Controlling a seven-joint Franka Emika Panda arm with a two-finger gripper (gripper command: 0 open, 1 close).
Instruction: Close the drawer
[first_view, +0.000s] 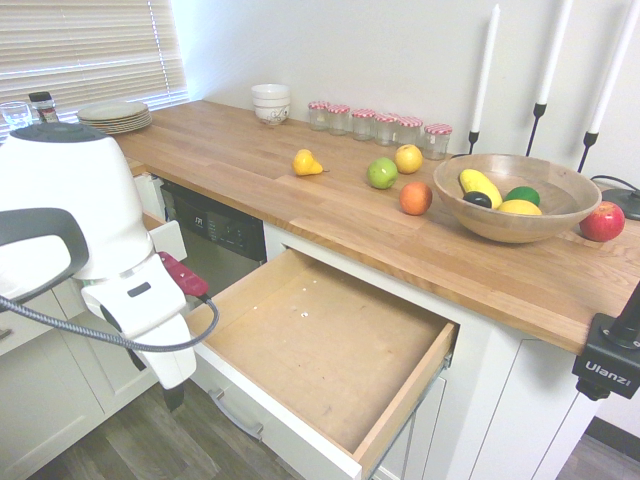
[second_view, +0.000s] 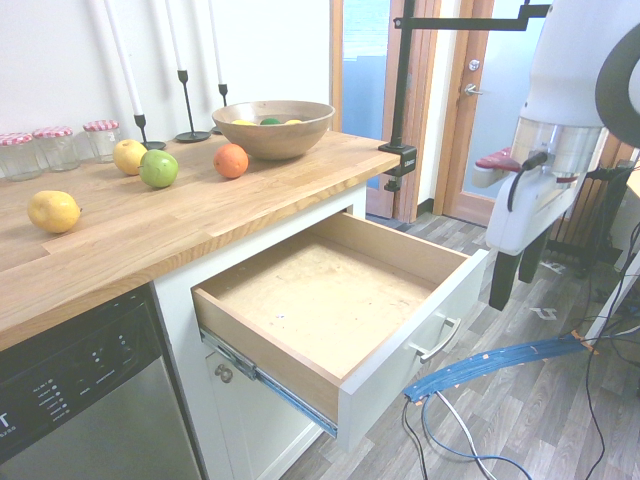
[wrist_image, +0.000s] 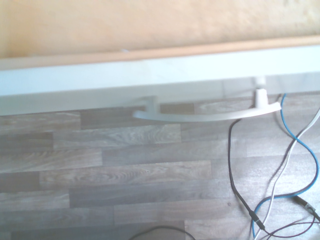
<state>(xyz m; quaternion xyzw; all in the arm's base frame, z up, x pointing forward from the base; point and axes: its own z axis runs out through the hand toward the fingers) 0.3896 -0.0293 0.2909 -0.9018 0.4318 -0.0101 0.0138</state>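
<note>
The drawer (first_view: 320, 340) is pulled far out from under the wooden counter, and its plywood bottom (second_view: 310, 295) is bare. The white front panel (second_view: 455, 300) carries a silver bar handle (second_view: 440, 340), which also shows as the handle (first_view: 235, 415) and, close up over the floor, as the handle (wrist_image: 200, 116). My gripper (second_view: 516, 272) hangs in front of the panel near the level of its top edge, a little apart from it. Its dark fingers (second_view: 500, 280) stand open with nothing between them. In the first exterior view the white hand hides most of the gripper.
The counter (first_view: 300, 200) bears loose fruit (first_view: 382, 173), a wooden bowl (first_view: 515, 195), jars (first_view: 380, 122) and candle holders. A dishwasher (second_view: 80, 390) sits beside the drawer. A narrower white drawer (first_view: 165, 238) stands slightly out behind the arm. Wood floor (wrist_image: 125, 190) lies in front.
</note>
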